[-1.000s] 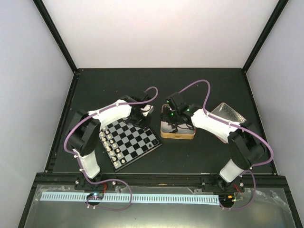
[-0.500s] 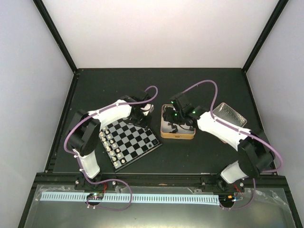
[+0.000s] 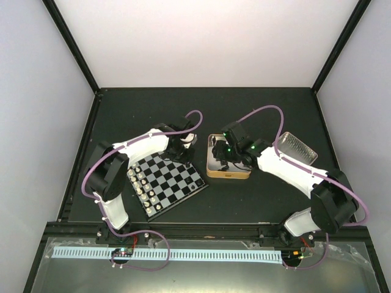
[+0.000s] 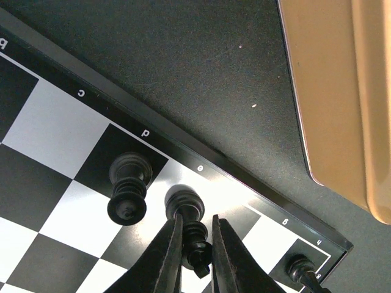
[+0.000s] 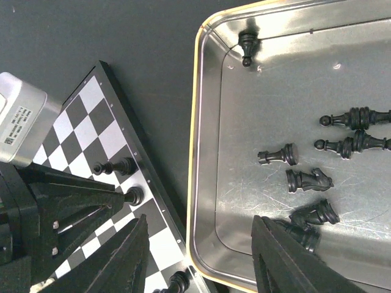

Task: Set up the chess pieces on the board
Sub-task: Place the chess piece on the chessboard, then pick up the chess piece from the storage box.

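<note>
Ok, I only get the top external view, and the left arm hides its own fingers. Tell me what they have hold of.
Observer: In the left wrist view the left fingers are closed on a black piece that stands on the pale e square at the edge of the board.
Operator: Check the next square over.
Observer: The d square holds a second black piece, upright and apart from the gripped one.
Operator: Now count what is in the tin.
Observer: The right wrist view shows at least seven loose black pieces in the tin, one of them partly hidden behind a finger.
</note>
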Robot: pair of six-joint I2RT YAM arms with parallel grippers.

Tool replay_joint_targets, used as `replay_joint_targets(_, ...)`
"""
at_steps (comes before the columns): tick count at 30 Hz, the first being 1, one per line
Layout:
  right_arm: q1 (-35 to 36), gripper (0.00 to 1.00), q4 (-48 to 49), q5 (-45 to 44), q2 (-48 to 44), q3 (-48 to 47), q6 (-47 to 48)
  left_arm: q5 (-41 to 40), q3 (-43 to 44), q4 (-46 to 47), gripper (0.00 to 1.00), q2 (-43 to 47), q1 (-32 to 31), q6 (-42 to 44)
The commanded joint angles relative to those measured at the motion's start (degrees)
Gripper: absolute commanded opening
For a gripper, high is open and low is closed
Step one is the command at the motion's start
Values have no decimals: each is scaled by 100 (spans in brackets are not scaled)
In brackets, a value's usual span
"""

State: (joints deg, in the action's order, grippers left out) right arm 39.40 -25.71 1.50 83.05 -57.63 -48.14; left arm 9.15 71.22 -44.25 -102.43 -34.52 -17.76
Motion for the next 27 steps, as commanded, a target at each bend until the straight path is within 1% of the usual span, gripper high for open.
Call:
replay_joint_targets(1,-23,47,14,-145,-166,41,-63,-220,-2,62,12,67,-17,-54)
replay_joint_targets(2,-25,47,14,-137,-166,41,-59,-169,-3,60,13,66,-19,-47)
replay_joint_targets(6,-21,47,-17,-109,-181,41,-72,-7,-70,72,28,142,-19,-44)
replay_joint_targets(13,-35,47,-203,-235,-394,58,3,149,-110,6,42,739,-10,-68)
replay_joint_targets(16,-64,47,-351,-298,-467,46,159,153,-278,48,48,1191,55,-130)
replay_joint_targets(20,-218,48,-557,-272,-446,43,525,19,-653,219,54,2017,328,-223)
replay_joint_targets(27,-537,48,-1013,-181,41,-146,1364,-135,-1405,743,61,3619,1241,-296)
